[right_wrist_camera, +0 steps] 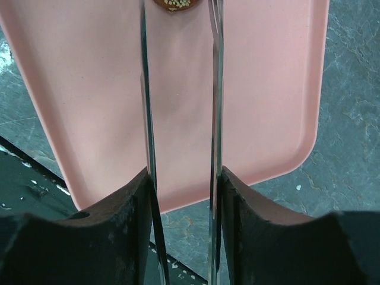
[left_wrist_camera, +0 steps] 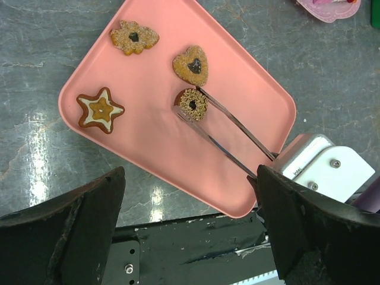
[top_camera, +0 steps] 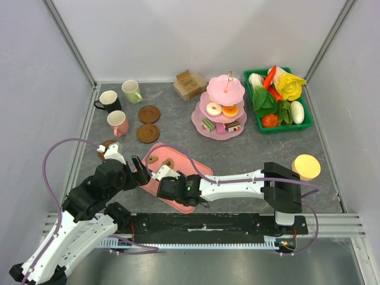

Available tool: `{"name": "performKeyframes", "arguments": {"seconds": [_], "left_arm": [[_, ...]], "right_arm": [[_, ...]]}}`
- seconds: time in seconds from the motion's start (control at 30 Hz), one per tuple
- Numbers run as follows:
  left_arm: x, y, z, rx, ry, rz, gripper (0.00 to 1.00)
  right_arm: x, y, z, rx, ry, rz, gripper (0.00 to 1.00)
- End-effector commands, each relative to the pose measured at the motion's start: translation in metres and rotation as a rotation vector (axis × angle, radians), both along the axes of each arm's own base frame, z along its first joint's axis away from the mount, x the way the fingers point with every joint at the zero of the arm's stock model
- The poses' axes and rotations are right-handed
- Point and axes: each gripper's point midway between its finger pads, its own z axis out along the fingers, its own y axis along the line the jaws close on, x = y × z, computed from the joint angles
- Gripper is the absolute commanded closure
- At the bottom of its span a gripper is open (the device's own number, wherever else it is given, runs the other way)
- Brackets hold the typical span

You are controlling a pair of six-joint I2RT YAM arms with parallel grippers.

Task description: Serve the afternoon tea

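Note:
On the pink tray [left_wrist_camera: 237,148] lie a sesame donut [left_wrist_camera: 192,104], a heart cookie [left_wrist_camera: 191,64], a star cookie [left_wrist_camera: 100,110] and a flower cookie [left_wrist_camera: 134,37]. My right gripper [right_wrist_camera: 183,178] is shut on metal tongs [right_wrist_camera: 146,119], and the tongs' two tips sit on either side of the donut [right_wrist_camera: 174,5]. My left gripper [left_wrist_camera: 190,196] hangs open and empty over the tray's left edge. At the back left stand a black mug [top_camera: 108,101], a pale green mug [top_camera: 132,91] and a pink mug [top_camera: 118,123], beside brown coasters [top_camera: 149,113].
A pink tiered stand [top_camera: 222,107] holds more pastries at the back centre. To its right is a green basket [top_camera: 277,101] of toy vegetables. A cardboard box [top_camera: 190,84] sits to the left of the stand, and a yellow round object [top_camera: 306,167] lies at the right.

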Motion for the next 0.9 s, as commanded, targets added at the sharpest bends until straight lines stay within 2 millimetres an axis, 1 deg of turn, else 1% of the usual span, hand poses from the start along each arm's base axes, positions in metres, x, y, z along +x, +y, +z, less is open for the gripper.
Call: {"name": "performKeyframes", "arguments": {"seconds": [0.0, 0.1, 0.27, 0.37, 0.4, 0.47, 0.53, 0.6, 0.67, 0.77, 0.83, 0.87], "left_arm": [[0.011, -0.013, 0.026, -0.086, -0.086, -0.015, 0.02], [0.011, -0.013, 0.027, -0.09, -0.093, -0.01, 0.02], [0.011, -0.012, 0.028, -0.093, -0.096, -0.01, 0.02], [0.01, -0.013, 0.027, -0.093, -0.093, -0.011, 0.02], [0.011, -0.013, 0.027, -0.093, -0.093, -0.009, 0.02], [0.01, -0.012, 0.027, -0.093, -0.095, -0.01, 0.02], [0.01, -0.013, 0.027, -0.094, -0.095, -0.01, 0.02], [0.011, -0.012, 0.026, -0.092, -0.091, -0.005, 0.02], [0.011, -0.013, 0.026, -0.091, -0.089, -0.008, 0.02], [0.011, -0.012, 0.025, -0.086, -0.087, -0.007, 0.02], [0.011, -0.013, 0.026, -0.089, -0.09, -0.009, 0.02], [0.011, -0.012, 0.026, -0.088, -0.089, -0.008, 0.02]], "right_arm": [[0.004, 0.014, 0.027, 0.059, -0.042, 0.0, 0.51], [0.008, 0.011, 0.048, 0.096, -0.07, -0.03, 0.54], [0.014, 0.004, 0.081, 0.163, -0.107, -0.084, 0.55], [0.028, -0.006, 0.103, 0.204, -0.133, -0.142, 0.56], [0.034, -0.01, 0.114, 0.226, -0.145, -0.165, 0.56], [0.053, -0.022, 0.132, 0.252, -0.18, -0.225, 0.56], [0.076, -0.037, 0.158, 0.288, -0.227, -0.296, 0.56], [0.103, -0.054, 0.183, 0.333, -0.268, -0.377, 0.56], [0.133, -0.075, 0.206, 0.37, -0.316, -0.475, 0.57], [0.171, -0.1, 0.231, 0.398, -0.361, -0.574, 0.57], [0.191, -0.109, 0.244, 0.421, -0.371, -0.606, 0.58], [0.2, -0.112, 0.246, 0.427, -0.369, -0.623, 0.58]]}}
